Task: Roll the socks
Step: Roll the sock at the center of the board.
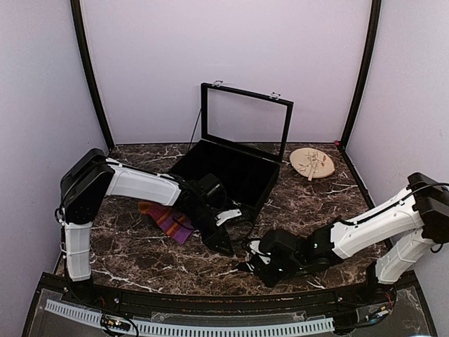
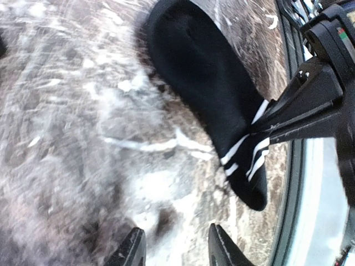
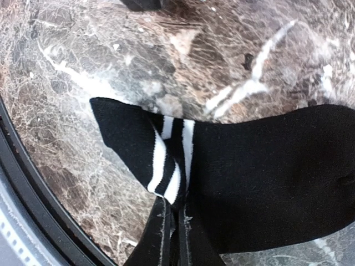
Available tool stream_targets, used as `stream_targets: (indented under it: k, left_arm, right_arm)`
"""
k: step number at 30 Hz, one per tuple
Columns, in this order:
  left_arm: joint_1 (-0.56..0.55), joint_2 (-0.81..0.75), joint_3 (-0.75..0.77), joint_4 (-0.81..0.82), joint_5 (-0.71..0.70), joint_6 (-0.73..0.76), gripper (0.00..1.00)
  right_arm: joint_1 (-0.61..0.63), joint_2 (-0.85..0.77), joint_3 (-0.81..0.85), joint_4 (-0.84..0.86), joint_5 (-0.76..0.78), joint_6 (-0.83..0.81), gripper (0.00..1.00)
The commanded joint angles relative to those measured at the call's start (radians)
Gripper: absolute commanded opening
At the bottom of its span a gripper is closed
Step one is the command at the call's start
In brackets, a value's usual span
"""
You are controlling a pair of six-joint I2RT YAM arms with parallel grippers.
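The black sock (image 3: 266, 172) with thin white stripes near its cuff lies flat on the marble table. My right gripper (image 3: 175, 213) is shut on it at the striped cuff, close to the table's front edge. The same sock shows in the left wrist view (image 2: 205, 72), with the right gripper's fingers (image 2: 299, 119) pinching the cuff. My left gripper (image 2: 177, 249) is open and empty over bare marble, a little short of the cuff. In the top view the striped purple, orange and red sock (image 1: 168, 219) lies under the left arm, behind the left gripper (image 1: 223, 242). The right gripper (image 1: 251, 263) is low at front centre.
An open black case (image 1: 210, 163) with a raised glass lid stands at the back centre. A round wooden plate (image 1: 312, 163) lies at the back right. The black rim of the table's front edge (image 3: 33, 194) runs just beside the sock's cuff.
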Motion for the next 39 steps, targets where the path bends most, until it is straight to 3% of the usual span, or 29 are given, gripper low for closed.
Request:
stream_targets:
  k: [1,9,21,28,39]
  left_arm:
    - [0.002,-0.123,-0.102,0.159,-0.076,-0.034,0.40]
    - [-0.091,-0.281,-0.303,0.398,-0.238,-0.002,0.39]
    - [-0.259,-0.399,-0.524,0.751,-0.421,0.175,0.42]
    - [-0.317,-0.381,-0.524,0.811,-0.504,0.275,0.42]
    - [-0.365,-0.311,-0.472,0.760,-0.461,0.347,0.41]
  right_arm:
    - [-0.046,-0.031,-0.038,0.010,-0.112,0.031,0.02]
    - [-0.131,-0.055,-0.062,0.054,-0.288,0.059,0.02]
    - [-0.223,-0.056,-0.068,0.084,-0.491,0.082,0.02]
    - [-0.246,-0.035,-0.040,0.050,-0.549,0.060,0.02]
    - [-0.263,-0.037,-0.061,0.069,-0.578,0.072,0.02]
